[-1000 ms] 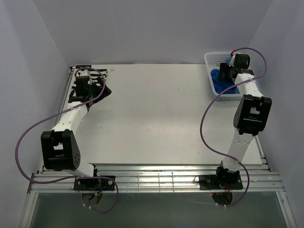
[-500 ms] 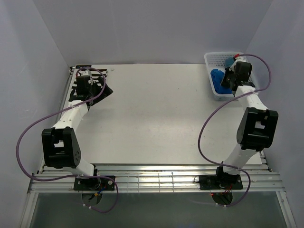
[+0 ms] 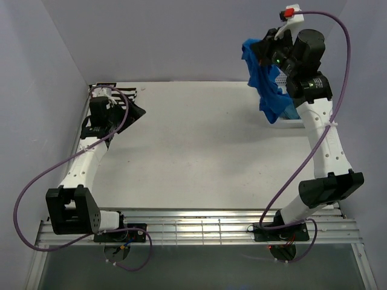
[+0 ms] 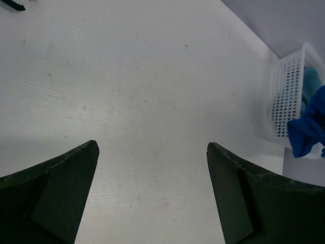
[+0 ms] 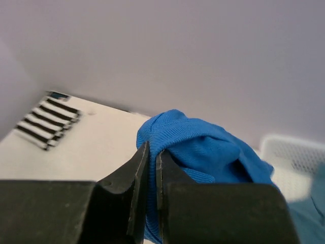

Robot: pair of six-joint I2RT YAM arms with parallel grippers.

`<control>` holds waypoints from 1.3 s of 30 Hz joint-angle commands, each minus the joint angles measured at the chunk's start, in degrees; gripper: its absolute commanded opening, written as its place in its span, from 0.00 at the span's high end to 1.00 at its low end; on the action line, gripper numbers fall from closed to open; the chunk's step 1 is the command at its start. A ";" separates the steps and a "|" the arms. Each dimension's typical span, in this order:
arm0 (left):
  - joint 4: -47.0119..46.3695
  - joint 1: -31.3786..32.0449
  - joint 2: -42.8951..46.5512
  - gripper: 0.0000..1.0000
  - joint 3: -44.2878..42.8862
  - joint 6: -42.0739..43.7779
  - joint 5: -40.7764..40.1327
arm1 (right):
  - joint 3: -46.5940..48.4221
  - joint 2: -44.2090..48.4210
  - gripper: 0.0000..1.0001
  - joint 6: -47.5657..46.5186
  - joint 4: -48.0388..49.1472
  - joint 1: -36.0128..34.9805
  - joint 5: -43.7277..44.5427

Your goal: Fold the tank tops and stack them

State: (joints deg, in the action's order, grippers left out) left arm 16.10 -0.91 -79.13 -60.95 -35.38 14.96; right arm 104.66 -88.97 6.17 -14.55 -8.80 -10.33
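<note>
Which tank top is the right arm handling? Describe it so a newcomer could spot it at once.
Go to the white mesh basket at the far right corner of the table. Above it, the royal blue tank top hangs bunched from the shut right gripper. It is the only one in the air: the teal top lies in the basket, the striped one at the far left.

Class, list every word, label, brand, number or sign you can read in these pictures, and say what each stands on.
None can be read.
The royal blue tank top, the striped tank top and the white mesh basket carry no print.
A small red tag by the right claw is too small to tell.
</note>
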 commanded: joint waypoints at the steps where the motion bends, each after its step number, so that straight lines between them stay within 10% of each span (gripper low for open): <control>1: 1.04 -0.06 8.19 0.02 0.65 -2.33 -1.16 | 14.05 -3.22 0.92 -2.66 -9.59 -6.57 -7.50; 11: 11.14 -0.06 17.34 0.02 -0.14 -4.35 -2.75 | 19.63 -3.32 0.92 7.18 -0.48 -12.65 -15.97; 18: 16.24 -0.06 18.40 0.02 2.23 -3.47 -3.45 | -22.60 11.51 0.92 12.19 1.61 -7.66 -11.47; 23: 17.83 -0.06 17.61 0.02 7.40 -3.56 0.76 | -49.43 14.17 0.51 13.34 1.54 -1.06 -11.65; 30: 18.44 9.59 19.71 0.02 15.84 -6.72 4.29 | -50.43 19.17 0.00 10.00 -7.07 -0.08 -1.10; 39: 16.25 31.30 17.80 0.02 22.10 -19.80 -3.95 | -56.58 24.10 0.10 9.38 -8.75 -0.08 -2.15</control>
State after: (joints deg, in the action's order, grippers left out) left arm 33.95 25.06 -60.23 -39.77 -49.12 15.46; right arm 49.76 -65.65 16.47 -22.41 -8.75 -13.21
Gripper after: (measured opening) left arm 0.979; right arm 0.900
